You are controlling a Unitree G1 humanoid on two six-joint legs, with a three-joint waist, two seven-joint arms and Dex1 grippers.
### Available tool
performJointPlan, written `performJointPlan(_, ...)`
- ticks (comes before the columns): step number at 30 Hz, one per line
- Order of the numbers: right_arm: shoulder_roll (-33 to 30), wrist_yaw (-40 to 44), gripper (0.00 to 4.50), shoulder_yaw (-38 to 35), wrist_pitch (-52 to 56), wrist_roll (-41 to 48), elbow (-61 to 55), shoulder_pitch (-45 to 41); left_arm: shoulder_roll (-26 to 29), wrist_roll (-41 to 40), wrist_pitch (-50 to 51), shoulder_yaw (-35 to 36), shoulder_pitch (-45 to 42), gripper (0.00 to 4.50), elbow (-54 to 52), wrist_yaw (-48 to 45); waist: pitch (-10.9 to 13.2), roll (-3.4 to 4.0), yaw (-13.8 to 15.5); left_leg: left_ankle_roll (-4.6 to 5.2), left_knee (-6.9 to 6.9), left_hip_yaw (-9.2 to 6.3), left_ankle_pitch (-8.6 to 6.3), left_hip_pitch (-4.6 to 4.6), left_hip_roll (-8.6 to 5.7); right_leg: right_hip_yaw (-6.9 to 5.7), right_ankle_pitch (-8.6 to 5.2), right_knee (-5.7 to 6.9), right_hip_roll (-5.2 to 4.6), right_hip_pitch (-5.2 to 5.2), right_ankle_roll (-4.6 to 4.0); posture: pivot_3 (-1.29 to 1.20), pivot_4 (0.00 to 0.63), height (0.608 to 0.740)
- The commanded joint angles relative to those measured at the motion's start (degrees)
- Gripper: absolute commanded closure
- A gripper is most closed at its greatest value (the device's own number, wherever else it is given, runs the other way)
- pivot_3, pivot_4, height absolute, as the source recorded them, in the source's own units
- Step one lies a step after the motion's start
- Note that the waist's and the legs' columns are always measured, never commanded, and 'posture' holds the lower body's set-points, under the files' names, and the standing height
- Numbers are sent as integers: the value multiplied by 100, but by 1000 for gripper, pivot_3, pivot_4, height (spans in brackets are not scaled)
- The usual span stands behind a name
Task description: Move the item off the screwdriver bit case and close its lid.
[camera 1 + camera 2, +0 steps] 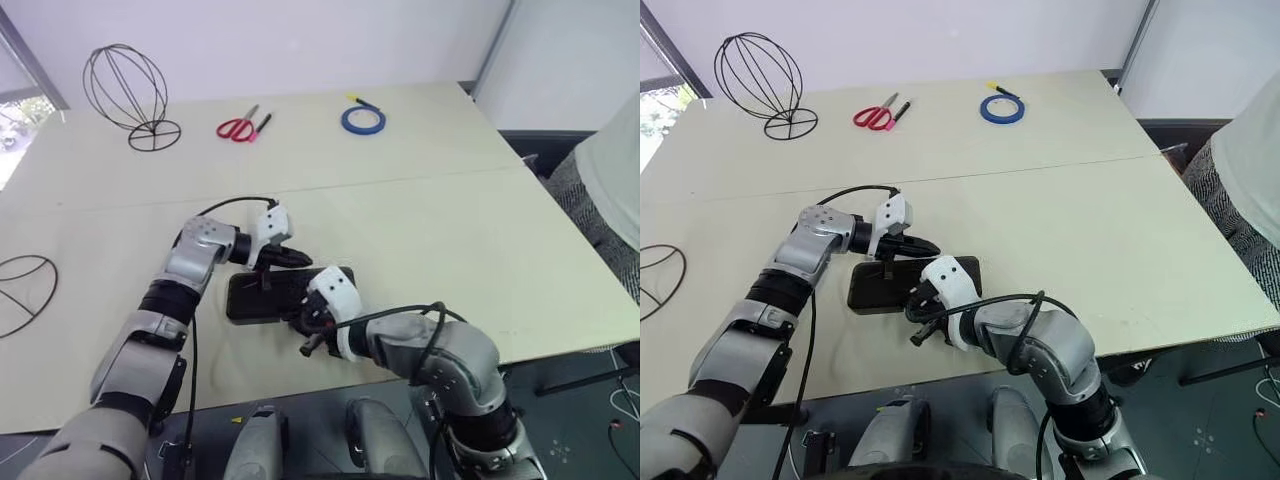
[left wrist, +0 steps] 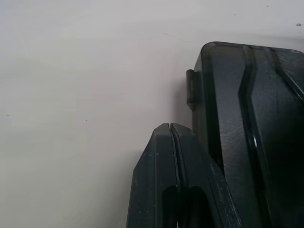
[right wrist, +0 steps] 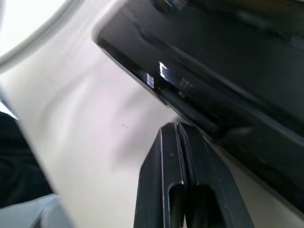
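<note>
Lying flat near the front edge of the bench [image 1: 480, 230], the screwdriver bit case [image 1: 262, 296], lid [image 2: 247, 137] down. Flanking it, two hands, both pinched shut on nothing: left hand [image 1: 303, 259] at the far long edge, right hand [image 1: 306, 345] just off the near edge. Standing well apart at the far left corner, the item [image 1: 125, 86], beside red-handled scissors [image 1: 238, 127] and blue tape roll [image 1: 362, 120].

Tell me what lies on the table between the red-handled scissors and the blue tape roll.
A black and pink pen: between the scissors and the tape roll it lies right next to the scissors, seen in the left eye view.
</note>
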Motion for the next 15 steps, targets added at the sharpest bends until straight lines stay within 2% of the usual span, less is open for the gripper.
performJointPlan(1, -85, 344, 4469, -352, 337, 443, -454, -66, 123, -41, 102, 136, 70, 4500, -134, 158, 0, 0, -4, 0, 0, 0, 0, -1, 0, 0, 0, 0, 0, 0, 0, 0, 150, 740)
performJointPlan(5, -97, 494, 4469, -833, 639, 703, -679, -120, 310, -150, 230, 367, 147, 4500, -402, 380, 2, -1, -12, 1, 0, -2, 0, -10, 1, 0, 0, 0, 2, -9, 0, 0, 150, 740)
performJointPlan(8, -181, 844, 4469, -1660, 1019, 1168, -1054, -246, 664, -516, 811, 994, 309, 4500, -1036, 770, 7, -3, -15, 1, 1, -2, 0, -20, 4, 0, 0, 2, 2, -19, 0, 0, 150, 740)
performJointPlan(15, -481, 942, 4469, -3073, 1076, 1269, -761, -941, 1029, -1856, 3018, 2204, 1354, 4500, -3677, 1558, 8, -1, 2, 1, 1, -3, 0, -23, 4, 0, 1, 1, -6, -20, 1, 0, 150, 740)
